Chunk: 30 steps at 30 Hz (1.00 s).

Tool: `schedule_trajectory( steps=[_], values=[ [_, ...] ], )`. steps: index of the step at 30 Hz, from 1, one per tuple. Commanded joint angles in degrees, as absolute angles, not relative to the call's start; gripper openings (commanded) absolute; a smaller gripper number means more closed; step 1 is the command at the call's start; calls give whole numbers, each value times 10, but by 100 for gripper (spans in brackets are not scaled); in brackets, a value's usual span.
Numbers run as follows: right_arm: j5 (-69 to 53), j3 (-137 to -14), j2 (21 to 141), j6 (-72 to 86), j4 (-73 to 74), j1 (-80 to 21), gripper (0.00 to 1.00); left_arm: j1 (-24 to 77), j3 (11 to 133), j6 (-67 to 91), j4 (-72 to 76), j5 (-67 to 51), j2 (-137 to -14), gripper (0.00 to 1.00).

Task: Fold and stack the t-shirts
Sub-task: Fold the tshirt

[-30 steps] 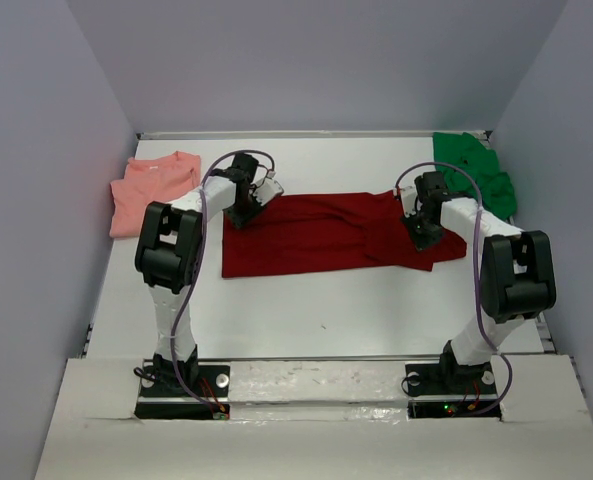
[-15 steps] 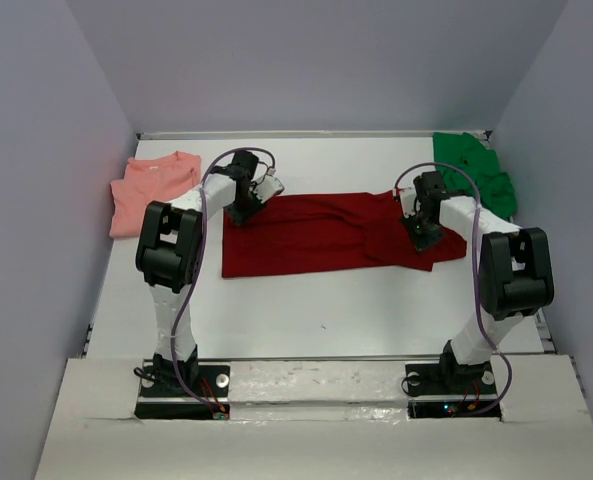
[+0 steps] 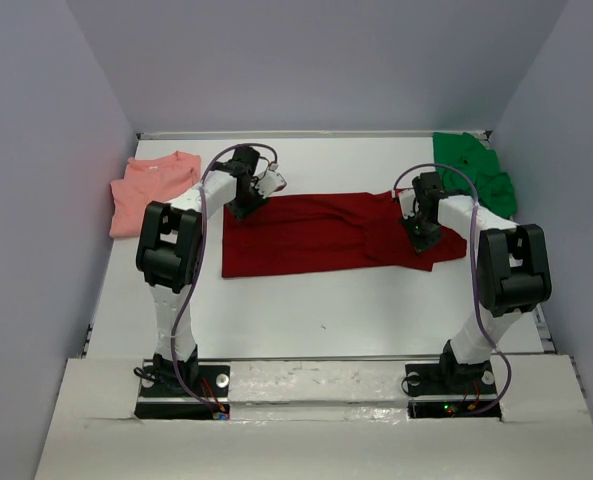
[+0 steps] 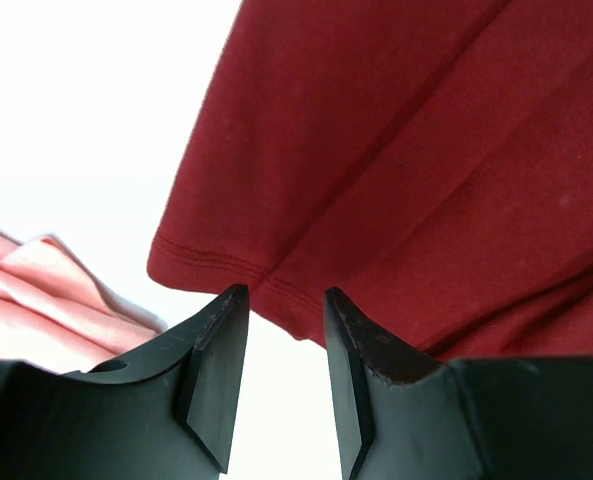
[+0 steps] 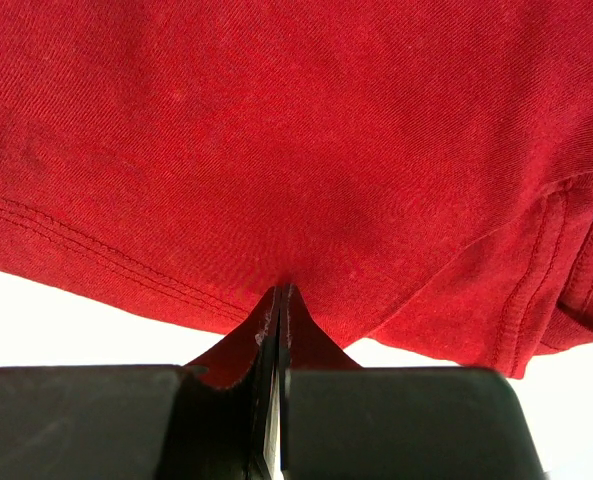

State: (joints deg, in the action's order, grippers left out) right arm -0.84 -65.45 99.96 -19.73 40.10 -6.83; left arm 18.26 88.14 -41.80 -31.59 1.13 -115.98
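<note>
Red shirt point(image 3: 316, 235): flat across middle of desk point(image 3: 306, 310).
Left fingers point(image 4: 211, 380): apart, at its left hem.
Right fingers point(image 5: 306, 345): closed, above its right part.
Pink shirt point(image 3: 151, 190): far-left corner.
Green shirt point(image 3: 476, 170): far-right corner.

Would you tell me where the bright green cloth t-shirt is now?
In the top external view, the bright green cloth t-shirt lies crumpled at the table's far right corner, beyond the right arm and the dark red cloth t-shirt.
</note>
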Motion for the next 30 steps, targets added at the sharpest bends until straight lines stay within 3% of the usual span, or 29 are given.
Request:
schedule_trajectory(
  steps=[1, 30],
  values=[
    [-3, -680, 1003, -201, 405, -71, 0, 185, 913, -432, -334, 6, -1155, 47],
    [26, -687, 1024, -205, 413, -71, 0, 182, 925, -448, -349, 9, -1206, 43]
  ],
)
